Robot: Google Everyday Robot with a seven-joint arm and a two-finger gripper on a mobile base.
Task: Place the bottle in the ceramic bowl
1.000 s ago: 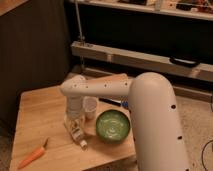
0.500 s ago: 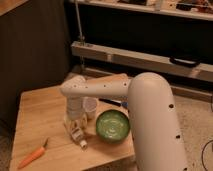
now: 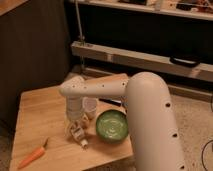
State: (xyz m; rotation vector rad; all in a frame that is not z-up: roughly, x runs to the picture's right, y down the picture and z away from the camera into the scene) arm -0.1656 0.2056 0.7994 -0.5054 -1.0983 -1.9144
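Observation:
The bottle (image 3: 78,135) is small and white with a printed label. It lies on the wooden table (image 3: 40,115), with its narrow cap (image 3: 84,144) pointing toward the front edge. My gripper (image 3: 75,128) hangs down from the white arm (image 3: 95,89) and sits right over the bottle's upper end, low at the table. The ceramic bowl (image 3: 111,125) is green, round and shallow. It stands empty just right of the bottle and the gripper.
A small white cup (image 3: 90,106) stands behind the gripper, left of the bowl's far rim. An orange carrot (image 3: 32,156) lies near the table's front left corner. My bulky arm link (image 3: 150,125) covers the table's right side. A metal rail and dark shelving stand behind.
The large arm link has shifted slightly to the left. The gripper stays low over the bottle, and the bottle and bowl have not moved.

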